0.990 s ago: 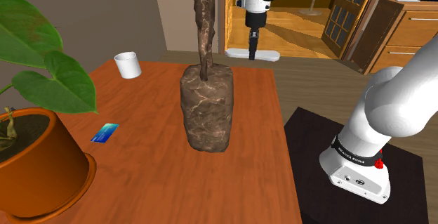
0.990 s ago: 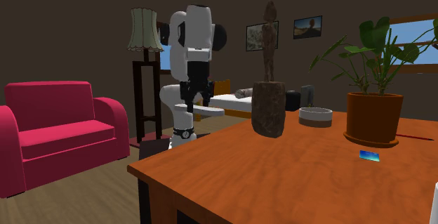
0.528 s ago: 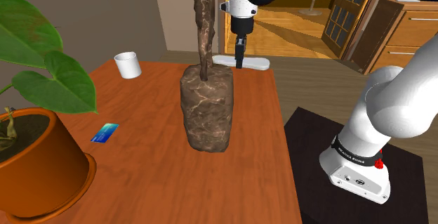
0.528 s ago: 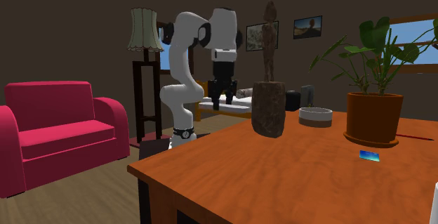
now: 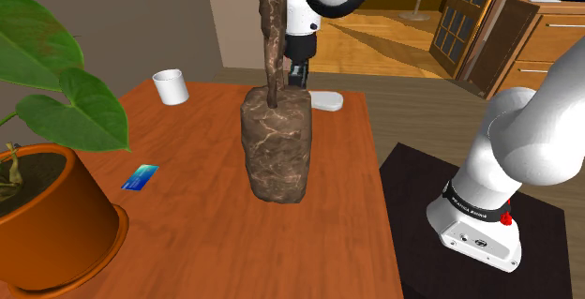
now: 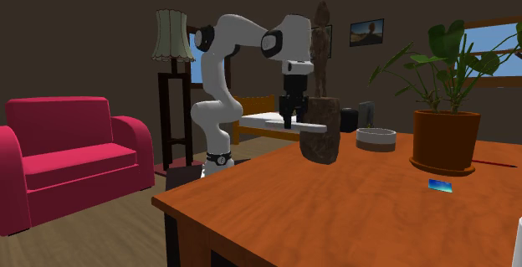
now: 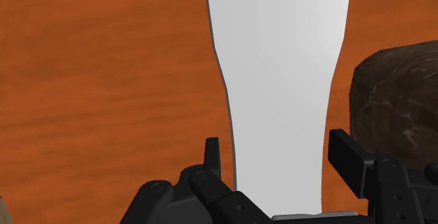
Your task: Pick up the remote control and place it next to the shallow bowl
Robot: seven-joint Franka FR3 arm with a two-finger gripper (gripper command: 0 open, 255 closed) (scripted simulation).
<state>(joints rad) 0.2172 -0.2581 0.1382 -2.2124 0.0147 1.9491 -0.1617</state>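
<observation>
My black gripper (image 5: 298,74) is shut on a flat white remote control (image 5: 326,101) and holds it level, just above the far edge of the wooden table (image 5: 216,241). In the wrist view the two fingers (image 7: 213,161) clasp the remote (image 7: 281,82) by its narrow end, with the gripper (image 7: 281,163) over the table top (image 7: 105,82). The second exterior view has the gripper (image 6: 290,123) and remote (image 6: 305,127) right beside the brown stone sculpture (image 6: 320,127). The shallow white bowl (image 5: 171,86) stands at the table's far corner, on the other side of the sculpture (image 5: 277,142); it also appears as a bowl (image 6: 376,138) behind the statue.
The sculpture's rough base (image 7: 396,96) is close to the remote's side. An orange plant pot (image 5: 47,222) with big leaves fills the shoulder view's lower left, and a small blue card (image 5: 140,177) lies near it. The robot's stand (image 5: 469,241) is off the table's edge. A red sofa (image 6: 67,156) stands farther away.
The arm has carried the remote toward the shoulder view's left and lower, from beyond the table's far edge to just over it, next to the sculpture. The fingers stayed shut on it.
</observation>
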